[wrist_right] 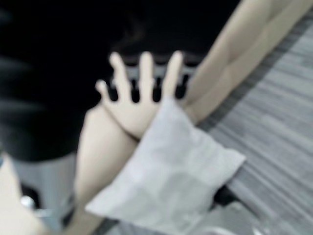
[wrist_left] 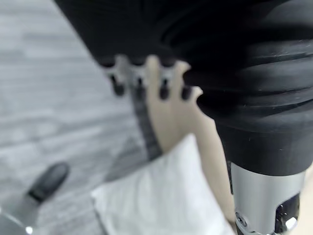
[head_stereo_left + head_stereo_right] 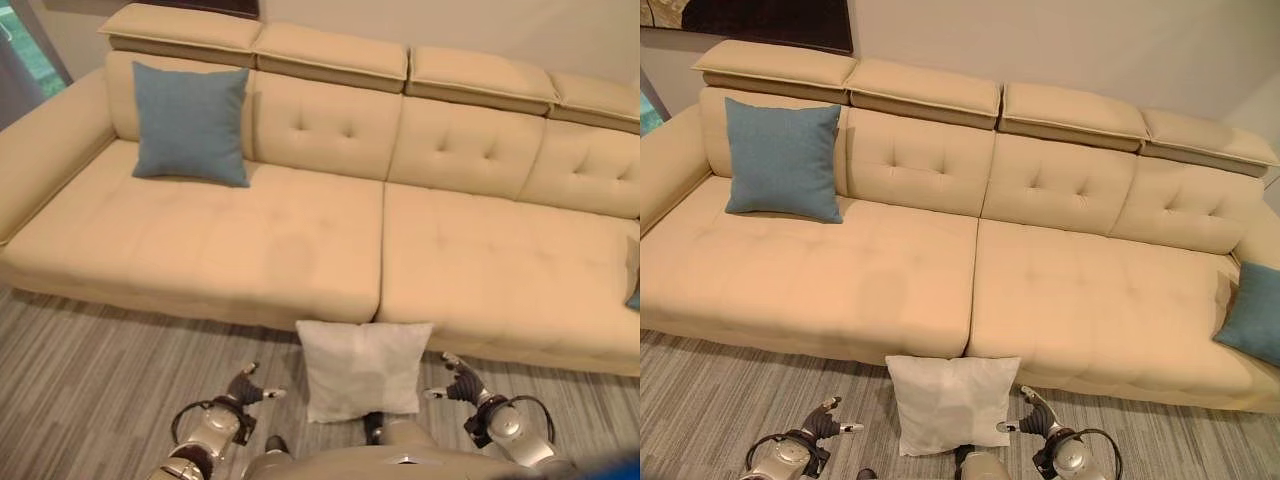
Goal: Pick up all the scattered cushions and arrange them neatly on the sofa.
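I saw the long cream sofa (image 3: 330, 240) running across the view, its seat bare apart from a blue cushion (image 3: 191, 124) propped upright against the backrest near the robot's left end. A second blue cushion (image 3: 1252, 312) leaned at the far right end of the seat, by the armrest. Grey striped carpet (image 3: 90, 370) covered the floor in front.

The white cushion (image 3: 362, 370) was on the carpet, its top edge leaning against the sofa's front right below the seam between the two seat sections. It was roughly square, so I could pick out no long axis; its face was turned toward the robot, edges about square with the sofa front. Nothing lay between it and the hands.

My left hand (image 3: 248, 388) hung just left of the cushion and my right hand (image 3: 458, 382) just right of it, both with fingers loosely spread and holding nothing, neither touching the cushion.
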Motion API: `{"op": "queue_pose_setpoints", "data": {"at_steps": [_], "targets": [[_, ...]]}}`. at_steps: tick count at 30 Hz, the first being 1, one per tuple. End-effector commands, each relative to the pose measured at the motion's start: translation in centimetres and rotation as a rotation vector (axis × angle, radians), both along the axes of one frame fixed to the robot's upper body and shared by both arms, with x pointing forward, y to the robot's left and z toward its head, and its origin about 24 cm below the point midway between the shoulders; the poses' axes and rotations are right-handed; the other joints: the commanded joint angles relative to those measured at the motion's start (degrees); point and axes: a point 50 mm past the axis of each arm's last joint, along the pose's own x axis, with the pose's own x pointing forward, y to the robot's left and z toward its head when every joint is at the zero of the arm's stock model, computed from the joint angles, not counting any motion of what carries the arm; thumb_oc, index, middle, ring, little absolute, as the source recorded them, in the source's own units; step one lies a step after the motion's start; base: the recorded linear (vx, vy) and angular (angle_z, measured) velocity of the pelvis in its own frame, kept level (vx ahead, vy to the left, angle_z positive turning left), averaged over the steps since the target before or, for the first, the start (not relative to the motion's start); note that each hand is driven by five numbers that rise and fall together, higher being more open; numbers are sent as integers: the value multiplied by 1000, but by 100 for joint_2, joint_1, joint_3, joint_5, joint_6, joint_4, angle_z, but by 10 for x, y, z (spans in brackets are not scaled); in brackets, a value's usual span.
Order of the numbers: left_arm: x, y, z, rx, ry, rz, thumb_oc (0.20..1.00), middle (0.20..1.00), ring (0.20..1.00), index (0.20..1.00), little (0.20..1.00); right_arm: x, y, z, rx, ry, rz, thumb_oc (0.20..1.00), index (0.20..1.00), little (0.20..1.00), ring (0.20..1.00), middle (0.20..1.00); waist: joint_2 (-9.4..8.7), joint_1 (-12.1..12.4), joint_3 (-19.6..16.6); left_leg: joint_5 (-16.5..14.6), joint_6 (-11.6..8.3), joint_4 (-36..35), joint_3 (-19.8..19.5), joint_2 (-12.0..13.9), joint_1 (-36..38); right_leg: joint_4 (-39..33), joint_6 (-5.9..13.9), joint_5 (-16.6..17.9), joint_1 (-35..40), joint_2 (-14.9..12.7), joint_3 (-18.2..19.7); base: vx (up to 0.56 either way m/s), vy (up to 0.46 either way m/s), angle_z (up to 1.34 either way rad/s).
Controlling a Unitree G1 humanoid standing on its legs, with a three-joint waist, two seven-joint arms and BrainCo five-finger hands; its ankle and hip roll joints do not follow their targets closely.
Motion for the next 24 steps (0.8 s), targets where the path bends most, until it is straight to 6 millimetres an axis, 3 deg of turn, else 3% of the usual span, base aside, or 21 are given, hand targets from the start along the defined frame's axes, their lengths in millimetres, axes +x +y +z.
{"op": "queue_pose_setpoints", "data": {"at_steps": [1, 7, 17, 20, 24], "targets": [[21, 12, 14, 51, -87, -6, 1000, 1000, 1000, 1000, 1000, 28, 5, 15, 3, -107, 30, 1000, 1000, 1000, 1000, 1000, -127, 6, 158, -627, -112, 780, -376, 43, -249, -46, 297, 107, 313, -582, 208, 6, -112, 19], [11, 11, 8, 38, -60, 5, 1000, 1000, 1000, 1000, 1000, 26, 2, 16, -14, -102, 51, 1000, 1000, 1000, 1000, 1000, -293, 127, -32, -569, -238, 842, -366, 125, -180, -403, 350, 67, 620, -529, 3, 12, -170, 3], [12, -12, 5, -28, -67, -43, 1000, 1000, 1000, 1000, 1000, 9, -11, 9, -36, -53, 26, 1000, 1000, 1000, 1000, 1000, -189, 35, -62, -363, -403, 672, -376, 366, -82, -666, 212, -166, 910, -213, -31, -15, -79, -4], [19, -24, 7, -53, -89, -72, 1000, 1000, 1000, 1000, 1000, 7, -14, 8, -44, -48, 3, 1000, 1000, 1000, 1000, 1000, -165, -86, 32, -418, -334, 645, -377, 270, -86, -662, 254, -53, 821, -274, 31, -47, 75, 2], [29, -25, 11, -50, -121, -74, 1000, 1000, 1000, 1000, 1000, 17, -9, 12, -37, -76, 6, 1000, 1000, 1000, 1000, 1000, -209, -178, 141, -421, -273, 490, -127, 126, -127, -686, 402, 291, 367, -379, 190, -130, 82, -30]]}}
